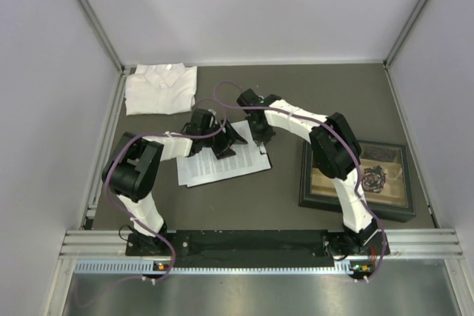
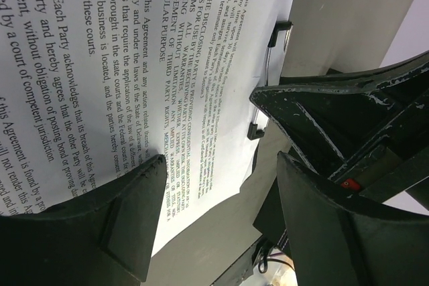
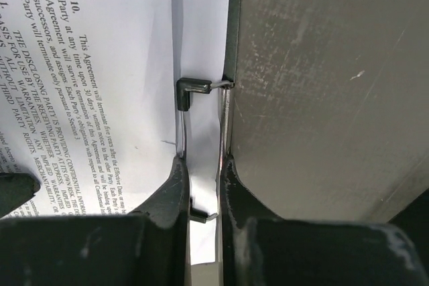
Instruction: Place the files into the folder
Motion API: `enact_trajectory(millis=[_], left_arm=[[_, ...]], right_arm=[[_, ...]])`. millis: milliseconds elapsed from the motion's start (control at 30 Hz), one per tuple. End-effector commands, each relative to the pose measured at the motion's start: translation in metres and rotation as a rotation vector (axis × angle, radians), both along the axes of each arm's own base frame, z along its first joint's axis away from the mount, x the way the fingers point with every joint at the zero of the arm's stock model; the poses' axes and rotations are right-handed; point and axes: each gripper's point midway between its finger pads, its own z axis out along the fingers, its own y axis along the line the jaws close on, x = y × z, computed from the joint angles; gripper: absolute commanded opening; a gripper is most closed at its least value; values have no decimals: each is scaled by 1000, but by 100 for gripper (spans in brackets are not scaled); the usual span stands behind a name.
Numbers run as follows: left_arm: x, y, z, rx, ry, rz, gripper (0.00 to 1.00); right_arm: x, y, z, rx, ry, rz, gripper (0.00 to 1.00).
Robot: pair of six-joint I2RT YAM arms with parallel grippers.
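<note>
- Right wrist view: our right gripper (image 3: pixel 201 172) sits pinched narrow on the folder clip (image 3: pixel 191 90), right beside the files (image 3: pixel 100 51).
- Our left gripper (image 2: pixel 224 165) is spread wide over them.

Matt paper, bare wire, scuffed plastic.
Between the right gripper's (image 3: pixel 201 165) fingers (image 3: pixel 171 192) the clip (image 3: pixel 179 125) was shiny metal wire tipped with black plastic; the fingers were matt black plastic, scratched pale. Left of them the files (image 3: pixel 100 65) were matt white paper; right, the table (image 3: pixel 322 98) was dull grey, faintly scuffed.
</note>
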Motion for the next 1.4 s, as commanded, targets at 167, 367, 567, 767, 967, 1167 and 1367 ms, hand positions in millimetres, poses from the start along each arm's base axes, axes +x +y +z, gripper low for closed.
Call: enact_trajectory(millis=[167, 367, 567, 767, 967, 1167, 1367], left_arm=[[-9, 14, -36, 117, 100, 25, 75], [-10, 21, -49, 173, 159, 53, 77], [-7, 12, -55, 142, 191, 48, 77], [-4, -1, -57, 109, 197, 30, 76], [0, -11, -58, 75, 185, 10, 77], [10, -12, -16, 81, 28, -52, 88], [16, -10, 45, 77, -100, -96, 93]], right_arm=[[-22, 16, -34, 162, 64, 67, 0], [-18, 12, -29, 378, 81, 24, 0], [-22, 13, -32, 424, 116, 28, 0], [-21, 11, -35, 415, 118, 24, 0], [-21, 11, -36, 406, 118, 22, 0], [-19, 7, -39, 383, 119, 0, 0], [-19, 5, -42, 363, 123, -11, 0]])
